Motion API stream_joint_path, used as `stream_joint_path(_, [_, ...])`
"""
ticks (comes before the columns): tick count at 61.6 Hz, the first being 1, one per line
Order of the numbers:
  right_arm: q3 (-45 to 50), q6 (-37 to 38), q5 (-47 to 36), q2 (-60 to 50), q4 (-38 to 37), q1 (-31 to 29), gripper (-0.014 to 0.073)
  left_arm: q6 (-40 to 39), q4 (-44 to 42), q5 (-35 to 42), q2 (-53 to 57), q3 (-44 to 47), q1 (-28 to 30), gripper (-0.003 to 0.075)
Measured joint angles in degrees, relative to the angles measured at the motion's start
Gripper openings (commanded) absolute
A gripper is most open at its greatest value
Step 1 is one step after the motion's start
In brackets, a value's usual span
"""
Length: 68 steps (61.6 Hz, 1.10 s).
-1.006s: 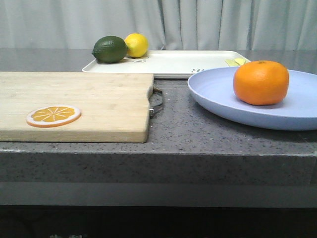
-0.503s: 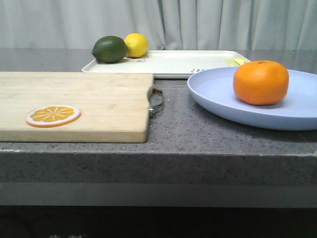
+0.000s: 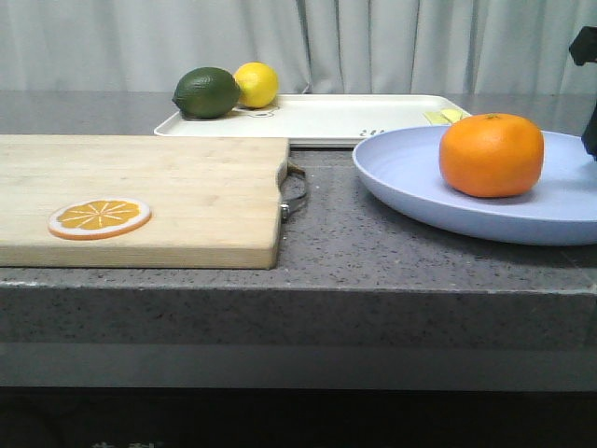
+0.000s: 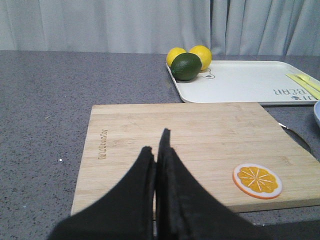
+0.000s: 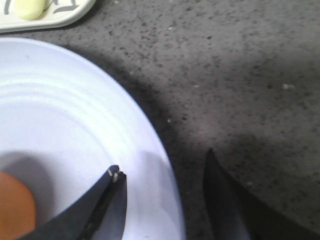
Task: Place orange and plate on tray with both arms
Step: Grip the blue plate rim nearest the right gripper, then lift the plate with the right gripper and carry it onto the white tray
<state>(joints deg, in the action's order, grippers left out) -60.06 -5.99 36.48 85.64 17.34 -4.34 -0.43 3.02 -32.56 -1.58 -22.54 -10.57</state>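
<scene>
The orange [image 3: 492,154] sits on the pale blue plate [image 3: 410,182] at the right of the counter. The cream-white tray [image 3: 336,117] lies behind, at the back. My right gripper [image 5: 162,165] is open and straddles the plate's rim [image 5: 155,145], one finger over the plate, the other over the counter; a dark part of it shows at the front view's right edge [image 3: 590,93]. The orange's edge shows in the right wrist view [image 5: 12,207]. My left gripper [image 4: 157,145] is shut and empty above the wooden cutting board [image 4: 200,135]. The tray also shows in the left wrist view [image 4: 245,80].
A dark green lime [image 3: 206,92] and a yellow lemon [image 3: 256,84] sit on the tray's far left corner. An orange slice disc [image 3: 100,217] lies on the cutting board [image 3: 187,196], whose metal handle [image 3: 294,191] points toward the plate. Yellow items [image 3: 445,116] lie on the tray's right.
My right gripper has come into the front view at the right edge, by the plate. Nothing else has moved.
</scene>
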Motion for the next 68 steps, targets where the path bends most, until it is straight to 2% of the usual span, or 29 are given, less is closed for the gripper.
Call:
stream_joint_path(7, [-0.02, -1.3, 0.11, 0.8, 1.5, 0.0, 0.0355, 0.0, 0.0, 0.09, 0.0, 0.0, 0.0, -0.0017])
stream_joint_path(21, [-0.24, -1.53, 0.21, 2.82, 1.7, 0.0, 0.0227, 0.0, 0.0, 0.13, 0.0, 0.0, 0.0, -0.0017])
stream_joint_path(26, [-0.24, -1.53, 0.21, 3.26, 1.84, 0.0, 0.0132, 0.0, 0.0, 0.22, 0.0, 0.0, 0.0, -0.0017])
stream_joint_path(33, [-0.5, -1.67, 0.31, 3.26, 2.63, 0.0, -0.0066, 0.0, 0.0, 0.22, 0.0, 0.0, 0.0, -0.0017])
stream_joint_path(37, [-0.91, -1.67, 0.65, 3.26, 3.15, 0.0, -0.0128, 0.0, 0.0, 0.22, 0.0, 0.0, 0.0, -0.0017])
stream_joint_path(55, [-6.93, -1.79, 8.88, 3.26, 5.97, -0.97, -0.012, 0.0, 0.0, 0.26, 0.0, 0.0, 0.0, -0.0017])
stream_joint_path(68, [-12.79, -5.32, 15.02, 3.72, 9.19, -1.98, -0.012, 0.0, 0.0, 0.26, 0.0, 0.0, 0.0, -0.0017])
